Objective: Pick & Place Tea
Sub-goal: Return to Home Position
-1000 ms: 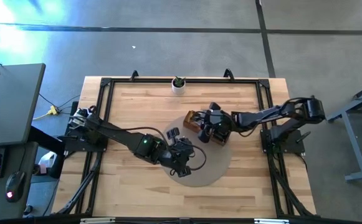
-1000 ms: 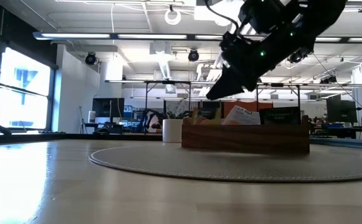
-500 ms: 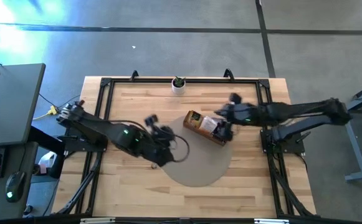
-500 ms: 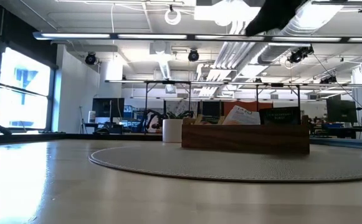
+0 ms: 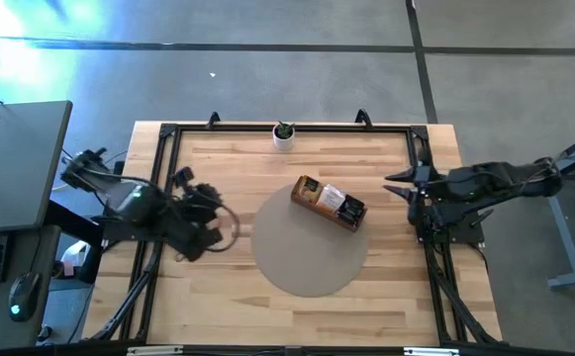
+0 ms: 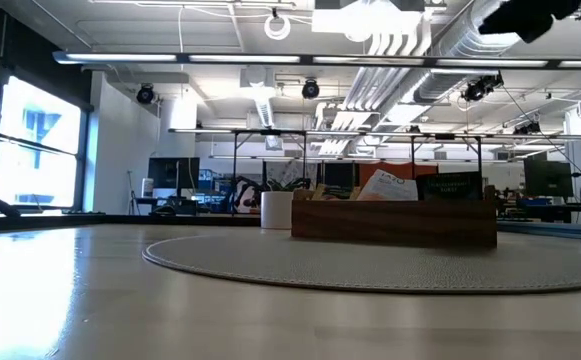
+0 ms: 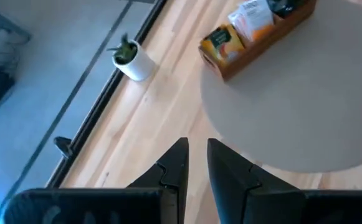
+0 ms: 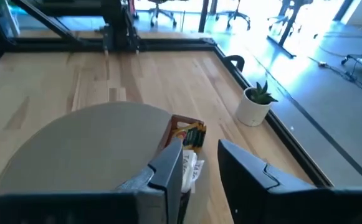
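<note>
At the bench's [image 5: 218, 307] sides, my left gripper [image 7: 196, 141] and right gripper [image 8: 199, 142] have pulled back from the tray [image 7: 269, 34], both slightly apart and empty, so the tea [image 7: 252, 15] looks done.

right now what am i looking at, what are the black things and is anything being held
This is a robot: two dark arms at a wooden table, each ending in a two-finger claw. One picture looks straight down, one looks level across the tabletop, and two come from wrist cameras, where the dark prongs are the left claw and the right claw. Both are open and hold nothing; the left arm and right arm sit at the table's sides. On a round grey mat stands a wooden tray with tea sachets in it. A small white pot with a plant stands off the mat at the table's edge.
</note>
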You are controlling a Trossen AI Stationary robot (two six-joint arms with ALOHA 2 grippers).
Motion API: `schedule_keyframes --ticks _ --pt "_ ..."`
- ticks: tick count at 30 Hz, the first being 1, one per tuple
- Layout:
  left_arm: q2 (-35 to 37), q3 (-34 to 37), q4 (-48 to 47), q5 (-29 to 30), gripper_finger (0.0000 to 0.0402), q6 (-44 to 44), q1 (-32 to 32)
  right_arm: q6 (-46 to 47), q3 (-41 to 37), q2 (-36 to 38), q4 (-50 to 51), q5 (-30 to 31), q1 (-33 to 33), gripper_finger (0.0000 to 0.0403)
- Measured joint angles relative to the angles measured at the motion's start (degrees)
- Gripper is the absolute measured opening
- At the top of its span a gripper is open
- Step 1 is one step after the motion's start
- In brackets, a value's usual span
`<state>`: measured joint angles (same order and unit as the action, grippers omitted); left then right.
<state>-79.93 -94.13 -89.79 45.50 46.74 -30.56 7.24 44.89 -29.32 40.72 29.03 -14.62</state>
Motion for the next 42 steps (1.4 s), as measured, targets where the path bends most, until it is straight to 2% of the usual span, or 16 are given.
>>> schedule_keyframes --ticks 3,7,10,12,16,18,20,25,27,32,36,40,42 --pt "7.3 7.5 0.0 1.8 0.0058 5.4 -1.4 -0.5 -3.7 5.9 -0.2 0.1 -0.1 0.0095" --pt "21.8 21.8 0.3 3.5 0.0058 19.0 -2.1 0.3 -8.0 12.2 -0.5 0.0 -0.1 0.0091" --pt "33.1 35.0 11.6 3.4 0.0058 22.4 -2.1 0.1 -9.8 15.1 -3.2 -0.7 -0.1 0.0092" --pt "39.9 44.6 26.3 2.3 0.0058 15.9 -2.1 -0.9 -10.5 16.3 -5.8 -0.8 -0.1 0.0092" --pt "50.2 62.9 59.7 -5.0 0.0058 -6.8 -2.1 -2.2 -11.9 17.2 -8.4 -0.9 -0.1 0.0089" --pt "53.7 69.5 71.8 -6.9 0.0058 -15.5 -2.1 -2.3 -12.2 17.5 -10.1 -0.8 -0.1 0.0089" --pt "56.8 74.3 77.9 -6.6 0.0058 -21.1 -2.1 -2.2 -13.2 17.5 -13.2 -0.2 -0.1 0.0090" --pt "64.3 82.0 81.3 0.2 0.0058 -24.1 -2.0 -5.0 -20.6 17.4 -26.3 0.0 0.0 0.0090" --pt "66.9 84.5 82.2 0.4 0.0058 -23.8 -2.1 -7.5 -24.5 17.4 -32.7 -0.1 0.0 0.0090" --pt "70.7 89.4 90.7 -0.7 0.0058 -30.1 -2.0 -10.6 -33.0 17.4 -47.8 -0.5 0.0 0.0089" --pt "71.3 92.0 93.5 -3.6 0.0058 -34.5 -2.1 -8.5 -39.0 17.4 -52.6 -1.1 -0.1 0.0086" --pt "71.3 92.9 93.3 -8.0 0.0058 -35.4 -2.1 -6.8 -44.1 17.4 -57.0 -1.8 0.0 0.0083" --pt "71.3 93.0 93.7 -9.1 0.0058 -36.9 -2.1 -5.5 -44.3 17.3 -56.3 -2.7 0.0 0.0083"
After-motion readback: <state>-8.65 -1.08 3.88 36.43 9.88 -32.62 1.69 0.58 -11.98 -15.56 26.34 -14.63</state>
